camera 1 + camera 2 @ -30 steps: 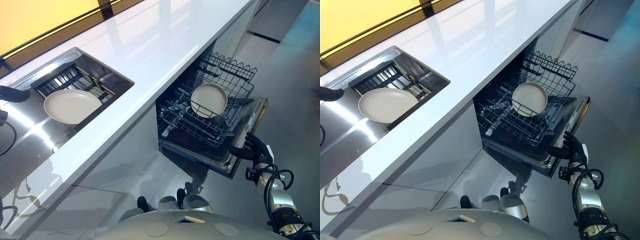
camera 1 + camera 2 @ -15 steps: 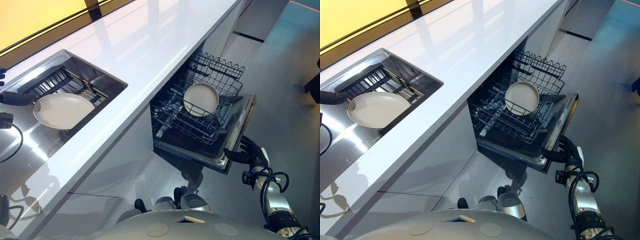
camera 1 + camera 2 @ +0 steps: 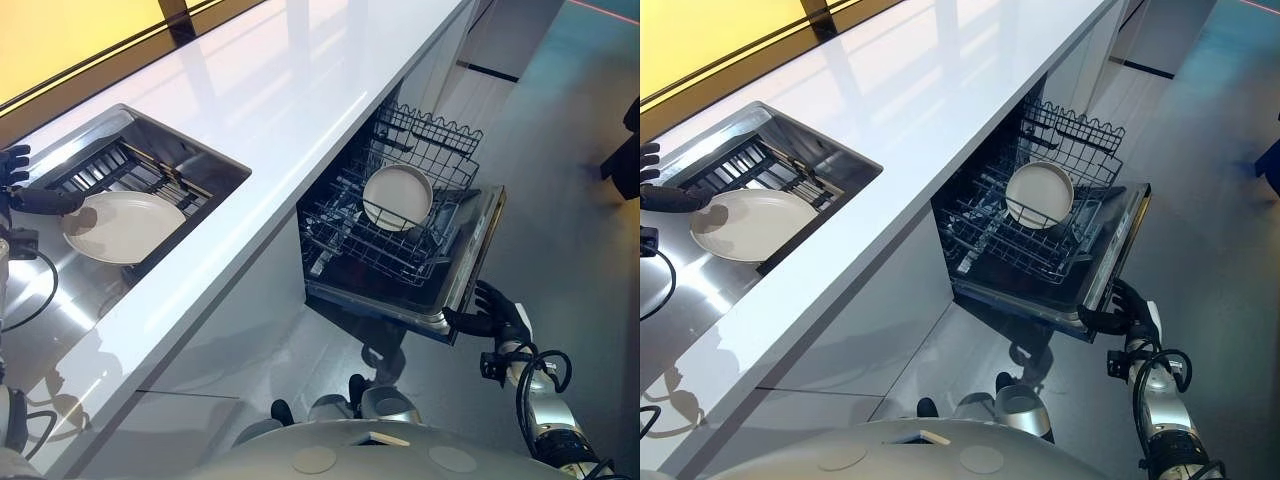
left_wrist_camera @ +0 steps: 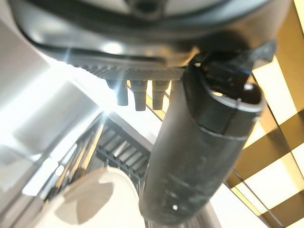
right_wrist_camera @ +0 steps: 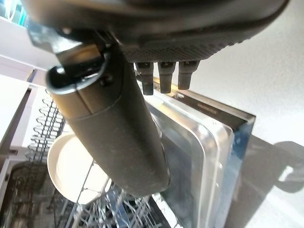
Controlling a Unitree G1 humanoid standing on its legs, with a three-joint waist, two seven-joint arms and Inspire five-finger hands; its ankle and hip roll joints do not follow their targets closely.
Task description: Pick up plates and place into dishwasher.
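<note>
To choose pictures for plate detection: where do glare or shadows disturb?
Left eye view: window light streaks the glossy white countertop; glare whitens the steel sink beside the round cream plate. Left wrist view: a bright flare behind the dark left hand. Right wrist view: a shadow on the floor beside the steel dishwasher door.

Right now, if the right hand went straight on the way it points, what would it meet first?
The near lower corner of the open dishwasher door. The right hand points its fingers at that edge from just beside it. It may already be touching, but the depth is unclear.
</note>
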